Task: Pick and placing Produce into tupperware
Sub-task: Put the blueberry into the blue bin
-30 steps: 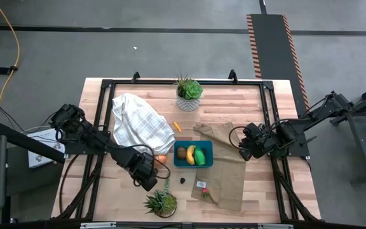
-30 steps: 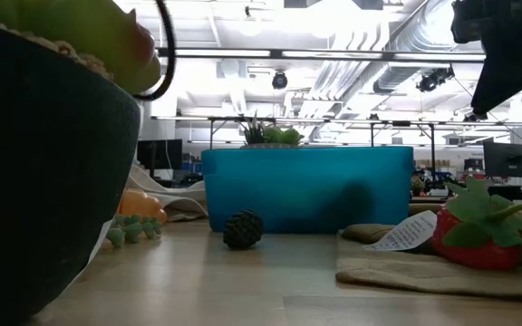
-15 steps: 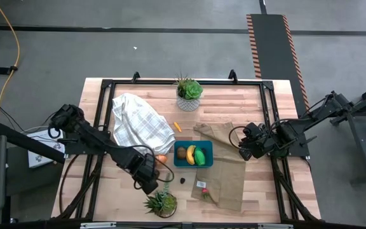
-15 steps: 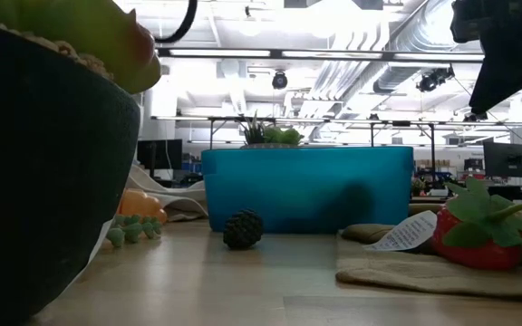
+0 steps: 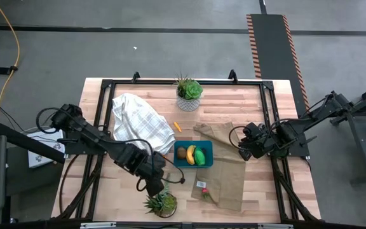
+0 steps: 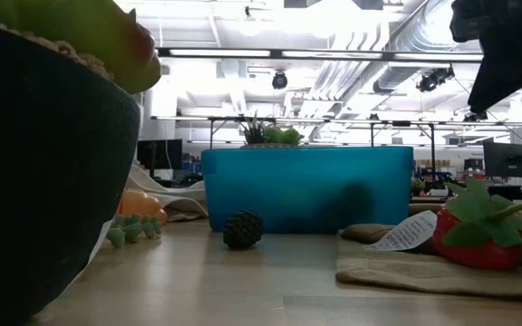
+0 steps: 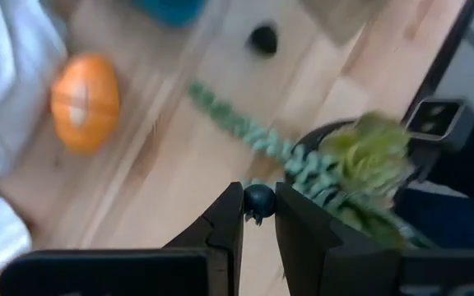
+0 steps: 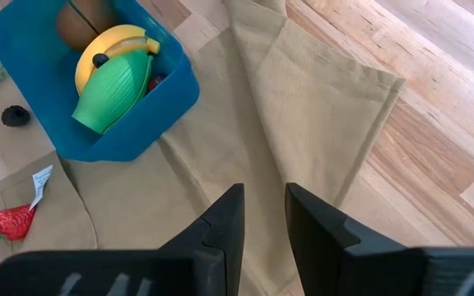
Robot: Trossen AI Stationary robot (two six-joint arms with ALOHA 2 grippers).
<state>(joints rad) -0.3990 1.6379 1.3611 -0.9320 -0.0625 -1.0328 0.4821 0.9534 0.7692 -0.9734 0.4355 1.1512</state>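
On the left, the left gripper hangs just beside the spiky potted plant, its fingers pinched on a tiny dark berry. That berry looks light, hard and rounded, so I'd guess it could squirt out unless it is held across its middle. The orange piece, smooth and glossy, lies beside the white checked cloth. Farther right, the teal tupperware holds a brown round piece, yellow banana and ribbed green piece. The right gripper waits over the tan cloth, fingers slightly apart, holding nothing.
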